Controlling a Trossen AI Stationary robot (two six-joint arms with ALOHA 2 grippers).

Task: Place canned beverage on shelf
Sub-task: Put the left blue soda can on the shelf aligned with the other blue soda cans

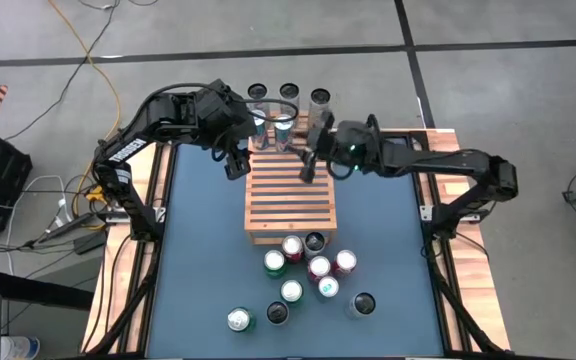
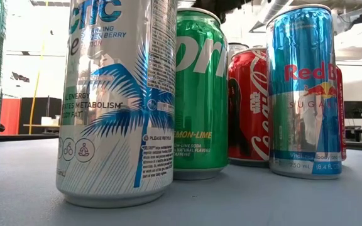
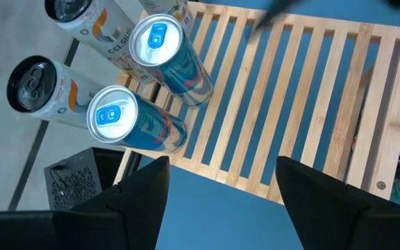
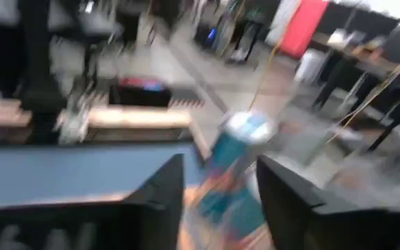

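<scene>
The shelf (image 1: 290,195) sits in the upper middle of the tabletop (image 1: 198,260). Two cans (image 3: 148,114) stand on its far left corner, and three more cans (image 1: 288,94) line up on its far edge. A cluster of cans (image 1: 308,270) stands below the shelf, toward the frame's lower centre.

We see a blue surface (image 1: 198,250) at frame centre carrying the slatted wooden shelf (image 1: 290,205) in the upper middle. Two blue cans (image 3: 165,48) stand at the shelf's far edge. A loose cluster of cans (image 1: 306,268) sits below it, lower centre.
</scene>
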